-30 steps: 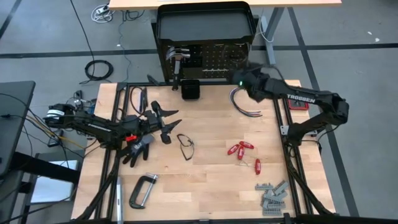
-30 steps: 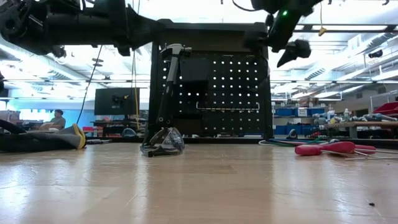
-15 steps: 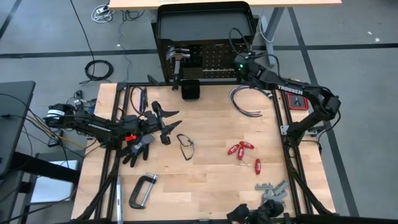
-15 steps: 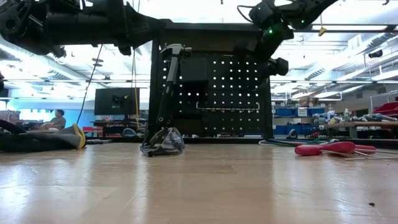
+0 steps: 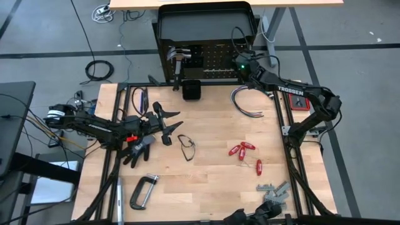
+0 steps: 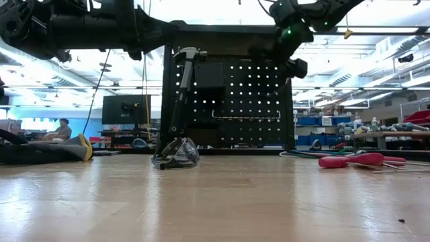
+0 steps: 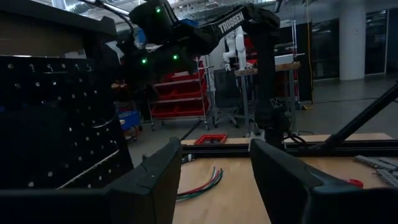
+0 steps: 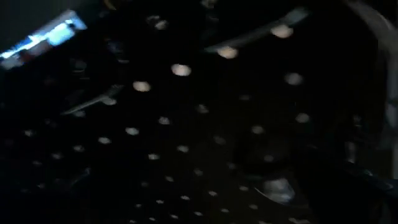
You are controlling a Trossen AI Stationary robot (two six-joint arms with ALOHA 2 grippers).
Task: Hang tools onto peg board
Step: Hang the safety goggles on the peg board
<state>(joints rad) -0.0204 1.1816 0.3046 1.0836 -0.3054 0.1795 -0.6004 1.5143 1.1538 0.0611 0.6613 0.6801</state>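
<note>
One peg board (image 5: 215, 59) stands upright at the table's (image 5: 206, 181) far edge, a single hammer (image 5: 178, 62) already hanging on its left side. The right gripper (image 5: 240, 62) is up against the board's right part, fingers spread wide, holding nothing I can see; its own camera shows pale holes in the dark board. The left gripper (image 5: 164, 120) hovers over the table's left side, jaws apart and empty. On the wood lie four red drivers (image 5: 244, 152), one C-clamp (image 5: 142, 191), one pair of glasses (image 5: 186, 147), a black glove (image 5: 139, 147) and a cable bundle (image 5: 247, 103). Grey pieces (image 5: 273, 194) pile together, uncountable.
</note>
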